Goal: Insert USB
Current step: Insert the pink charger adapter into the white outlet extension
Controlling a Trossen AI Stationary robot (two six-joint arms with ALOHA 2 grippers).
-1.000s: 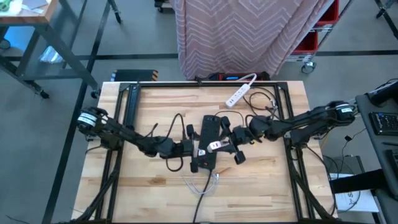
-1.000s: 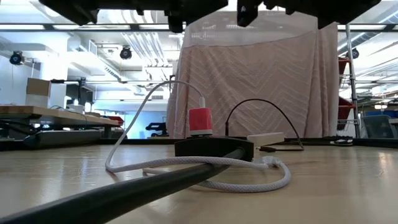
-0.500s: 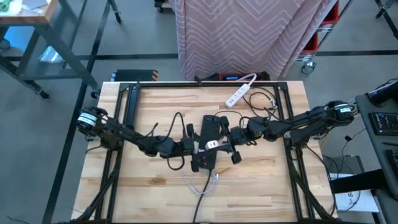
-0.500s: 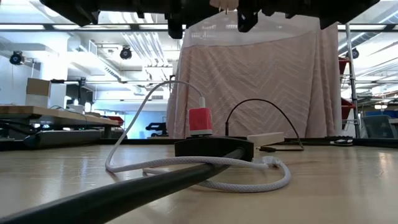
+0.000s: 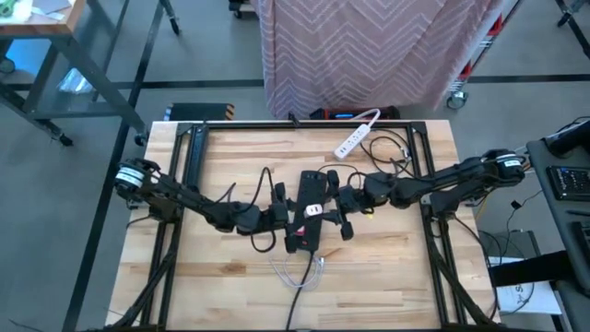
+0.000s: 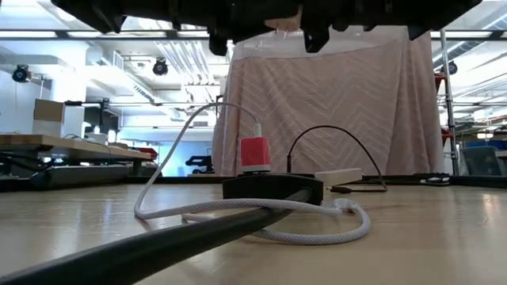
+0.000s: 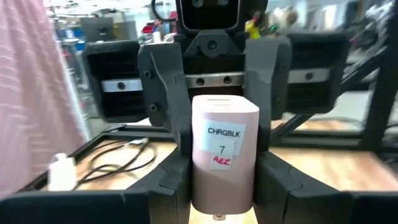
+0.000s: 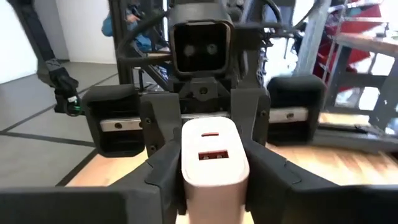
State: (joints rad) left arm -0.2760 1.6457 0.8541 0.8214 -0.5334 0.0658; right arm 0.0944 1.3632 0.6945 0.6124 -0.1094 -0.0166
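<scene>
A white charger block (image 7: 224, 155), labelled on the face toward my left arm, shows two USB ports (image 8: 211, 154) on its top end. It hangs above the table's middle (image 5: 312, 211). My left gripper (image 5: 300, 215) and my right gripper (image 5: 324, 212) meet there, the left shut on the block, the right opening. Below them a black power strip (image 6: 273, 188) lies on the table with a red charger (image 6: 256, 153) plugged into its top. The white braided USB cable (image 6: 261, 218) lies in loops on the wood, its plug (image 6: 346, 207) resting on the table. My left gripper pinches the block between its two fingers by its two broad sides (image 7: 195, 183), at the lower part. The fingers come level from the table's left. The block stands upright, lifted clear of the table. My right gripper has its two fingers at the same two broad sides (image 8: 186, 177), coming level from the table's right and facing the left gripper. Whether the pads still press the block I cannot tell. The block stays upright between them.
A white power strip (image 5: 356, 136) lies at the table's far edge, with black cables (image 5: 387, 152) beside it. The black strip's thick black cord (image 6: 158, 245) runs toward the near edge. Bare wood lies left and right of the middle.
My right gripper has carried the charger block a little toward the table's left, up to my left gripper. In the low view both grippers and the block have come slightly lower.
</scene>
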